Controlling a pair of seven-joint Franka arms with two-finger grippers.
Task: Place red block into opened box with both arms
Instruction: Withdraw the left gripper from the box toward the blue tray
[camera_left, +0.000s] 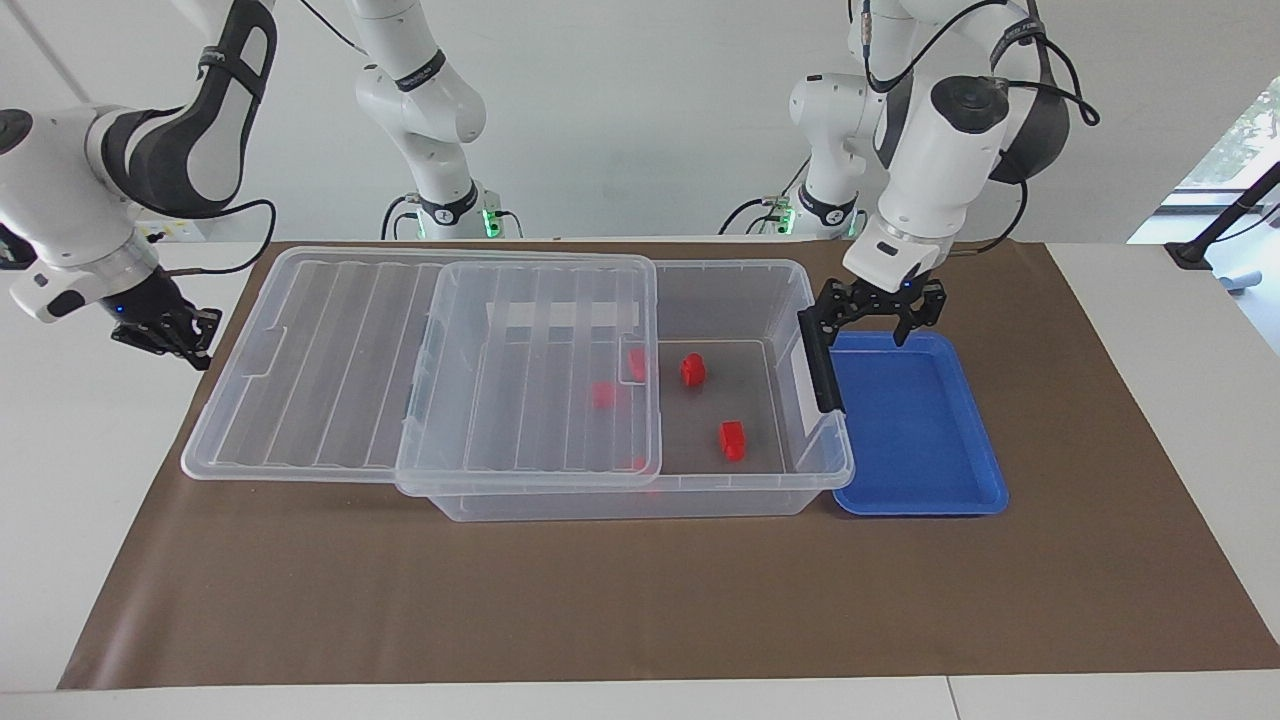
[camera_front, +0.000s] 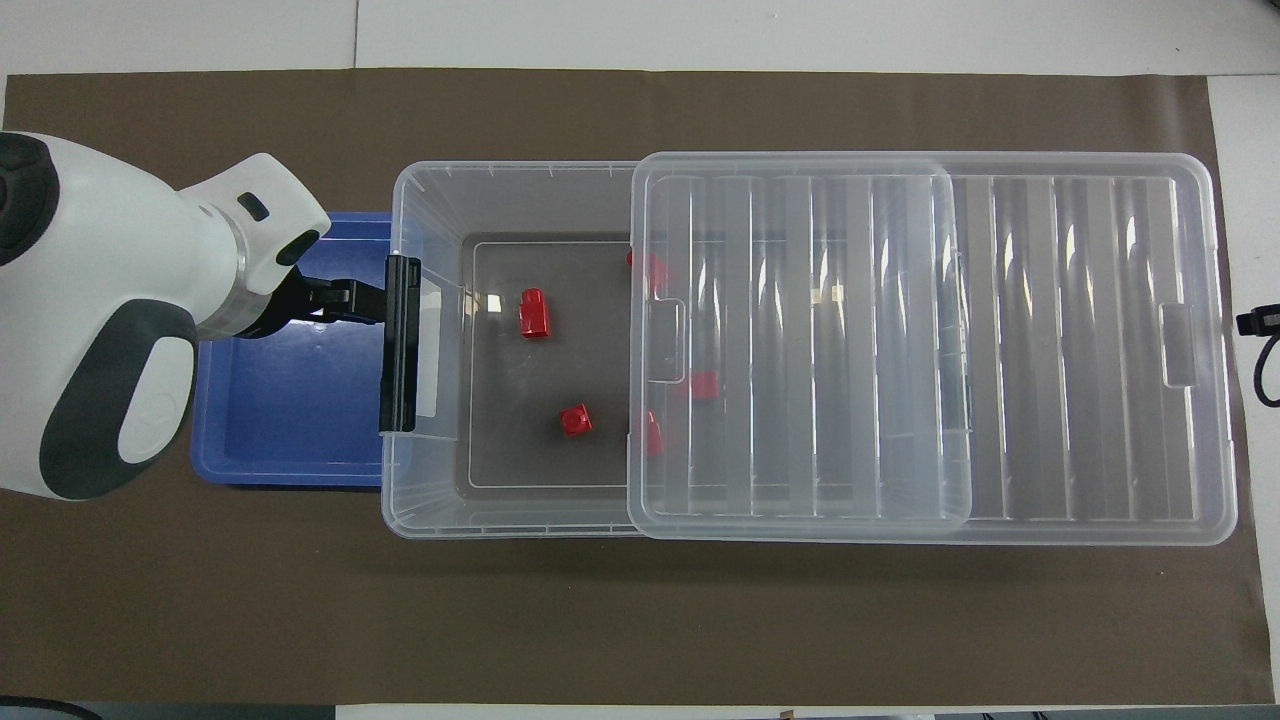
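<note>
The box (camera_left: 640, 497) (camera_front: 420, 520) is a clear bin, its ribbed lid (camera_left: 330, 360) (camera_front: 1050, 350) slid toward the right arm's end so the latch end is uncovered. Two red blocks lie on the bare floor: one (camera_left: 732, 440) (camera_front: 534, 313) farther from the robots, one (camera_left: 692, 369) (camera_front: 575, 420) nearer. More red blocks (camera_left: 603, 394) (camera_front: 703, 385) show through the lid. My left gripper (camera_left: 868, 332) (camera_front: 345, 302) hangs open and empty over the blue tray, beside the box's black latch handle (camera_left: 820, 365) (camera_front: 400, 345). My right gripper (camera_left: 165, 335) waits shut, off the mat at the lid's end.
A shallow blue tray (camera_left: 920, 430) (camera_front: 280, 420) lies against the box's latch end with nothing in it. The brown mat (camera_left: 640, 600) covers the table under everything. The lid overhangs the box toward the right arm's end.
</note>
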